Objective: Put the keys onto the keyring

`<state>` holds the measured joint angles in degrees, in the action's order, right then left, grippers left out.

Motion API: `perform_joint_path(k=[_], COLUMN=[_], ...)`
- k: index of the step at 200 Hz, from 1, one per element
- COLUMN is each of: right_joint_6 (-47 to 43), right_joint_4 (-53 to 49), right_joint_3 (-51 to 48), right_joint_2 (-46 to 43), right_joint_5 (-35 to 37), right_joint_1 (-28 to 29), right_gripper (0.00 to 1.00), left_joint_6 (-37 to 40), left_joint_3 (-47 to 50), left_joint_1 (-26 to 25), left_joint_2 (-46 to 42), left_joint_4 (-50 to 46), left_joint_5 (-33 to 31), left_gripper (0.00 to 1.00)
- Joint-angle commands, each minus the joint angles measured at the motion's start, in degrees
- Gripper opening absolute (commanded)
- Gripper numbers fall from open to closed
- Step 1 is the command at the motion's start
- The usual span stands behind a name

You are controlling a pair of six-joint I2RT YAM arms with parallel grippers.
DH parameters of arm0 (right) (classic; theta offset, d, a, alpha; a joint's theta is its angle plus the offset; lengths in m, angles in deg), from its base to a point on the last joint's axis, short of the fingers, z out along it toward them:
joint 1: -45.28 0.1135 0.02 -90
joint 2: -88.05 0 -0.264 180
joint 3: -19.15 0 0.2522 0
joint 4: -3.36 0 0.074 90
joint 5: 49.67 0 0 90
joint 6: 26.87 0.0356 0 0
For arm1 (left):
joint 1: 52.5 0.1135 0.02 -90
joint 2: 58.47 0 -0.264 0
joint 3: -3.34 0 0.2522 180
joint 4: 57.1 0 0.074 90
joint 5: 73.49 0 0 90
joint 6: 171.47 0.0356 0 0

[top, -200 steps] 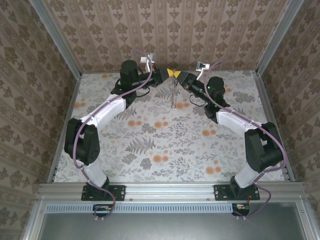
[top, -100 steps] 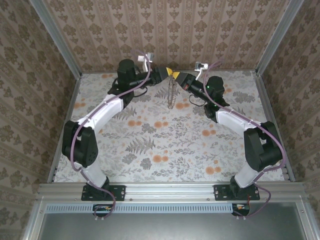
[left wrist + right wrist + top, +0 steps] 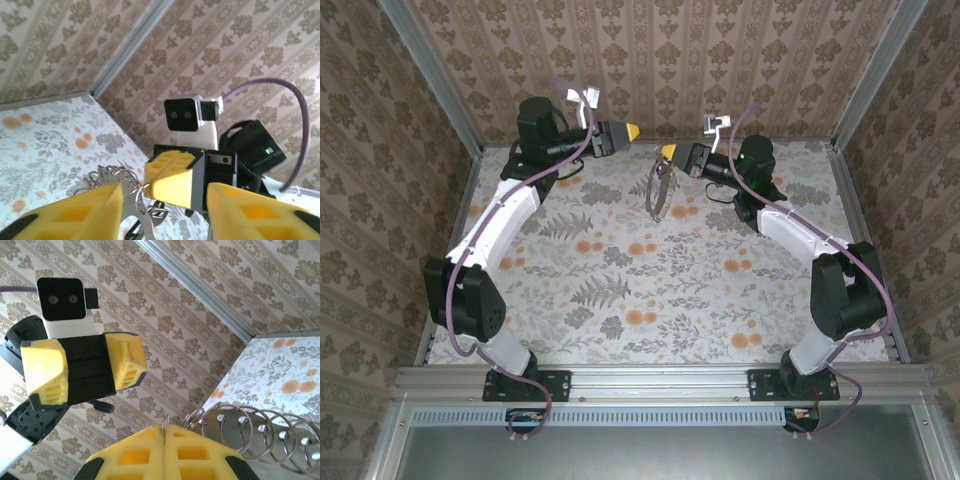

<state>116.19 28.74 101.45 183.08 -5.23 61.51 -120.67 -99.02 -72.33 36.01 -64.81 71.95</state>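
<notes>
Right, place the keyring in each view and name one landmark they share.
Top external: the keyring hangs upper centre, under the right end effector.
Left wrist: the keyring, lower left of centre, beside the right end effector.
Right wrist: the keyring, lower right, running out from the right end effector.
Shared landmark: the right end effector, shut on the keyring.

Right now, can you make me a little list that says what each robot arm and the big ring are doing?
left fingers: open, holding nothing
right fingers: shut, pinching the keyring at its top
keyring: hangs down from the right fingers, small rings looped along it
gap: left fingers are apart from the keyring, not touching it
table: flowery top, under the hanging keyring
</notes>
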Motion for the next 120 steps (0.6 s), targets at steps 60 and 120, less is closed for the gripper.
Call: perform_joint_path(k=[60, 120], right_joint_6=[2.3, 4.4], right_joint_4=[3.7, 6.0], right_joint_3=[2.5, 3.1], right_joint_2=[2.3, 3.4], right_joint_5=[-4.4, -5.1], right_joint_1=[-0.7, -0.7], right_gripper=[0.00, 0.00], left_joint_6=[5.3, 5.9], left_joint_3=[-2.4, -4.0], left_joint_1=[-1.7, -2.6], left_joint_2=[4.7, 7.0], left_joint_4=[-4.6, -5.7], left_joint_5=[7.7, 8.6], left_gripper=[0.40, 0.36])
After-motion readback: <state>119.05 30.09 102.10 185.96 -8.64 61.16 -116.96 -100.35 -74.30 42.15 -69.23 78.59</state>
